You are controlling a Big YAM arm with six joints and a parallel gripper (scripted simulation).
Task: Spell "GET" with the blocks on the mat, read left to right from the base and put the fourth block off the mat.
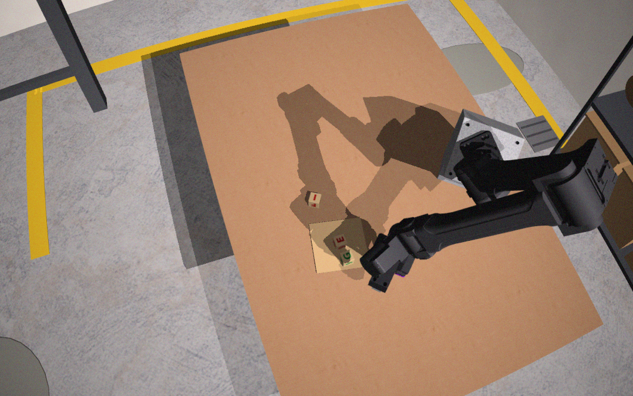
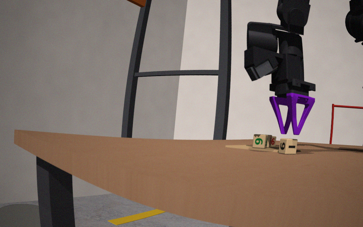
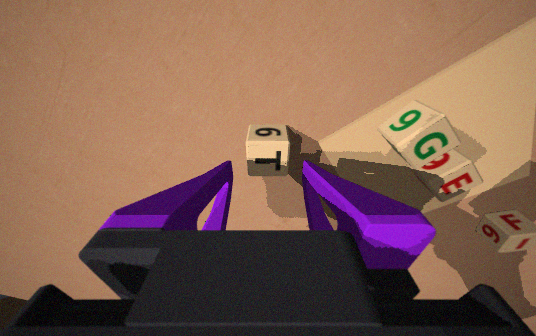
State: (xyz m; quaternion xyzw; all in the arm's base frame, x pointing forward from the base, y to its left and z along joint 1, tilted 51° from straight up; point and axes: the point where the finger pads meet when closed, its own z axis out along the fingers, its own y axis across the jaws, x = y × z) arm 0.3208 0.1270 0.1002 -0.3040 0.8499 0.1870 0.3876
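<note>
The purple fingers [image 1: 400,275] [image 2: 301,120] are held partly apart, pointed down, with nothing clamped. The T block [image 2: 287,146] [image 3: 268,150] is framed between the tips in the wrist view; in the exterior view, the tips are seen above block height. In the top view it is hidden by the arm [image 1: 490,219].

The T block is set on the tabletop [image 1: 420,303] [image 2: 133,165] [image 3: 125,75], off the mat [image 1: 324,261] [image 2: 238,147] [image 3: 500,80], near a mat corner. A black T is shown on one face, a black 6 or 9 on another.

The G block [image 1: 346,256] [image 2: 261,141] [image 3: 422,132] and E block [image 1: 339,241] [image 3: 452,175] are placed on the mat, just beside each other; whether they are touching cannot be told. Green marks are borne by the G block, red by the E block. Both letters are seen on upper faces.

The fourth block [image 1: 314,199] [image 3: 507,231], red-marked, is located off the mat, past its edge on the E block's side. It is partly cut off in the wrist view. A red 6 is seen behind the G block in the exterior view; its block cannot be told for certain. The word is left incomplete, the T being off the mat. Part of the mat is shaded.
</note>
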